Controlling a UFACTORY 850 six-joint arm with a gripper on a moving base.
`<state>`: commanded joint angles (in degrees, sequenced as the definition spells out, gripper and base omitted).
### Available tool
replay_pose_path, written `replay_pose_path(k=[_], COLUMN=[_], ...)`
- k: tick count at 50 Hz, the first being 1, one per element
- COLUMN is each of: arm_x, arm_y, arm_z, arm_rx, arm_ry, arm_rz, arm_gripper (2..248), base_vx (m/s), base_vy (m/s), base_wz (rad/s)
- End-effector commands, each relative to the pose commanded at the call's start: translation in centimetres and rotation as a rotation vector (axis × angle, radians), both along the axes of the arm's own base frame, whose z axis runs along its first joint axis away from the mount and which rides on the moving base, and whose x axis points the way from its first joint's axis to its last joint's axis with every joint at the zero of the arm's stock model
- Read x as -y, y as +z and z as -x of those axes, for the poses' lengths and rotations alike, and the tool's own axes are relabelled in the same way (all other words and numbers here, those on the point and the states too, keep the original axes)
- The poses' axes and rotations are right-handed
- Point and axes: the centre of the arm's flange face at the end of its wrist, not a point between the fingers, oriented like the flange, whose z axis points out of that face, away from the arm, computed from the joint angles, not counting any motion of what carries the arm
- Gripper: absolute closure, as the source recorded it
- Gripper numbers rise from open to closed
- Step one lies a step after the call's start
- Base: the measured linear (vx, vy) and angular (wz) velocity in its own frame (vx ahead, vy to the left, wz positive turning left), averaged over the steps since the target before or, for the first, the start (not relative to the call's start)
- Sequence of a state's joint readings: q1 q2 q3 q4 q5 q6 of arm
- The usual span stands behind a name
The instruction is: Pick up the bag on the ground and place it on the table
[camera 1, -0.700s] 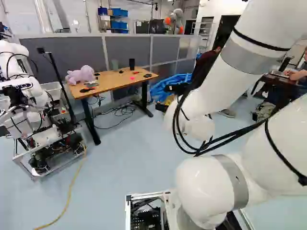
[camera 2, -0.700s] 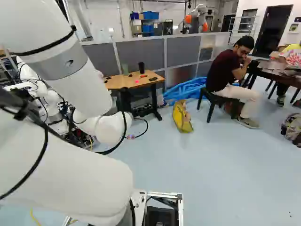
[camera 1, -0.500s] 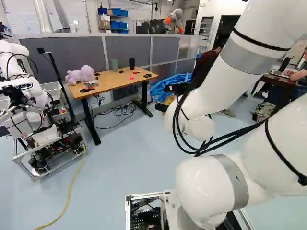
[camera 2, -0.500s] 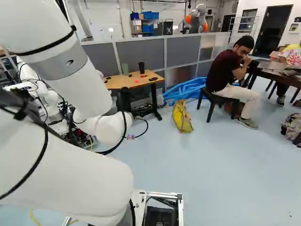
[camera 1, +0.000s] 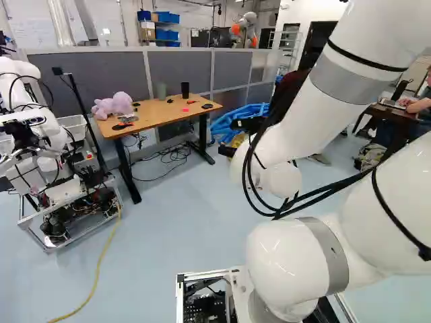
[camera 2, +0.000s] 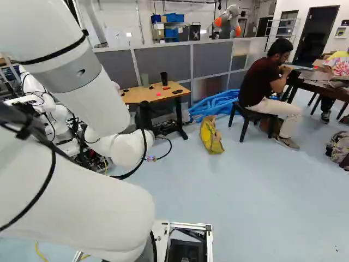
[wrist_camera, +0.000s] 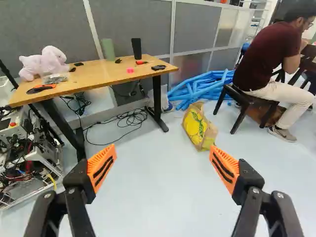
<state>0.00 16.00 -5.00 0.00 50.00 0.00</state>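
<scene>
On the floor (wrist_camera: pixel 163 187), near the counter (wrist_camera: pixel 106 74) corner closest to the blue tubes (wrist_camera: pixel 200 89), the yellow bag (wrist_camera: pixel 199 127) stands tilted. The claw (camera 1: pixel 229 138) is released, its orange-padded fingers (wrist_camera: pixel 101 165) spread wide. Toward the counter's opposite end sits a lilac plush toy (wrist_camera: pixel 45 65).

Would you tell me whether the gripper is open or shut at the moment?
Open: the gripper's two orange pads stand wide apart, touching nothing, and the yellow bag is on the floor beyond them.
</scene>
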Motion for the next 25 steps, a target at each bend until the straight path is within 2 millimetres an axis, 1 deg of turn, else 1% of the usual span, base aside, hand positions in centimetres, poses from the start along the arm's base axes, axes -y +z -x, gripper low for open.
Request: replay_pose_path(k=[10, 19, 25], arm_x=[0.0, 0.0, 0.0], arm_y=[0.0, 0.0, 0.0], arm_z=[0.0, 0.0, 0.0], arm_rx=[0.0, 0.0, 0.0], arm_ry=[0.0, 0.0, 0.0], arm_rz=[0.0, 0.0, 0.0], arm_gripper=[3, 3, 3], base_vx=[0.038, 0.11, 0.196], base_vy=[0.004, -0.042, -0.095], base_wz=[-0.032, -0.219, -0.238])
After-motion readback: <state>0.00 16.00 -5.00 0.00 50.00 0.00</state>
